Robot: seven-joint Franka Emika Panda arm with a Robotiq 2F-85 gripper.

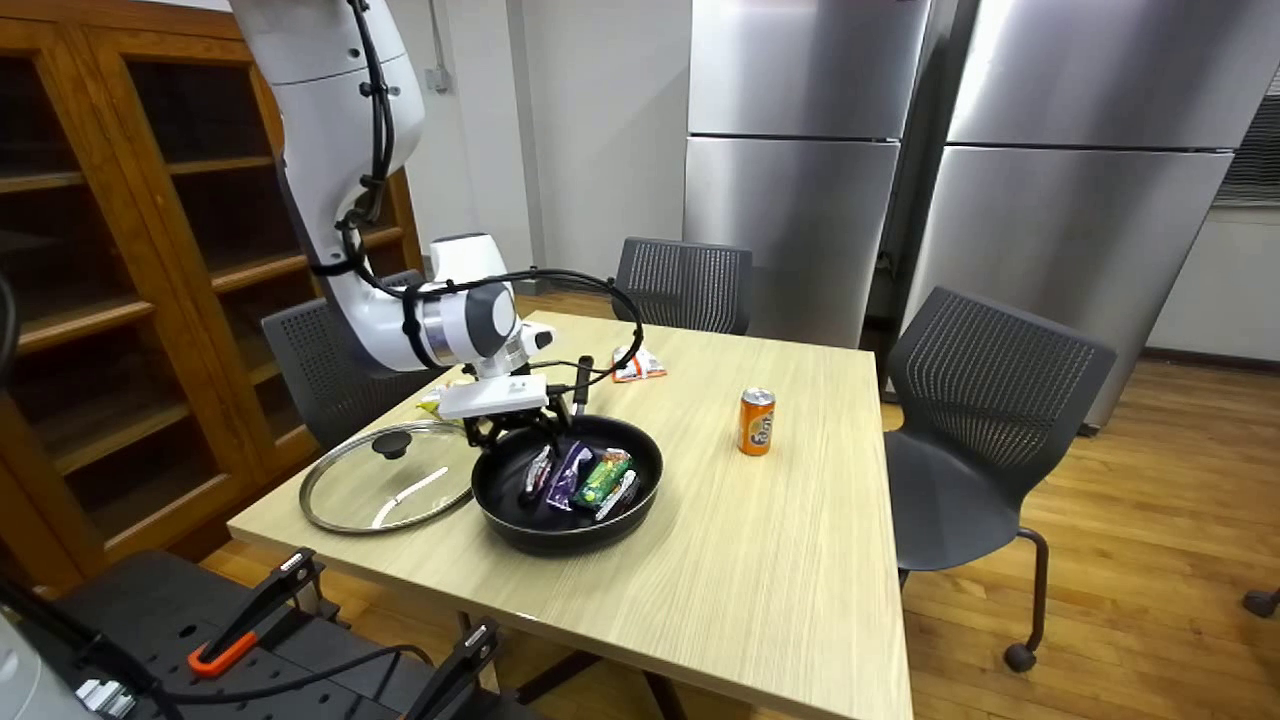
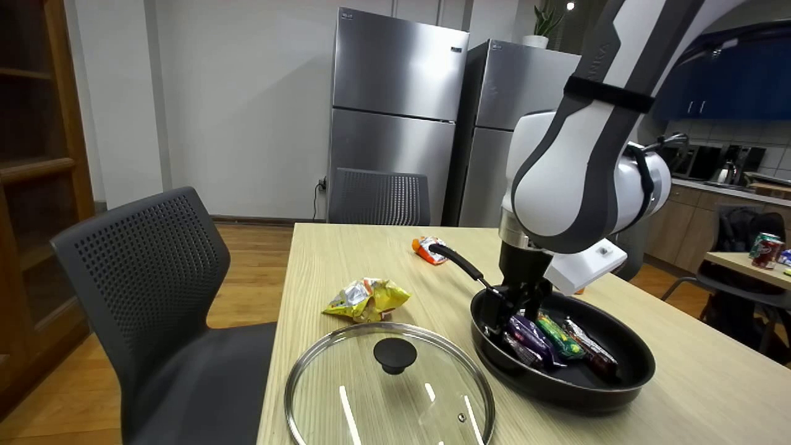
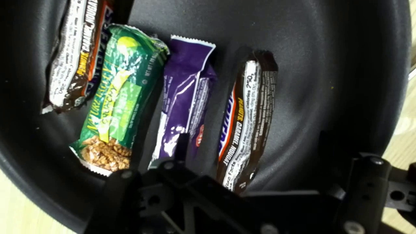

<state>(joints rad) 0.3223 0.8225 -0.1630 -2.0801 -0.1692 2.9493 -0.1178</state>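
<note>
We locate the gripper (image 3: 255, 143) at the pan (image 1: 560, 540), reaching down within the rim. In the wrist view its fingers (image 3: 182, 146) stand wide apart, one on each side of a brown bar (image 3: 248, 123). This bar lies loose on the pan floor, with a gap between it and either finger. One finger overlaps the lower end of the purple bar (image 3: 185, 87) in that view; we cannot tell whether they touch. Next in the row we find the green bar (image 3: 123, 87), then a second brown bar (image 3: 76, 55) alongside it. All four bars rest inside the pan.

In an exterior view, we see the pan's handle (image 2: 457, 262) pointing toward an orange bag (image 2: 424, 251). The glass lid (image 2: 383, 402) lies flat on the table (image 1: 800, 580), knob (image 2: 395, 353) up, just beside the pan. We note a yellow bag (image 2: 368, 300) near the lid's rim. An orange can (image 1: 757, 421) stands upright on the table, well apart from the pan. Beyond the table we see a chair (image 1: 685, 285) and a fridge (image 1: 790, 220).
</note>
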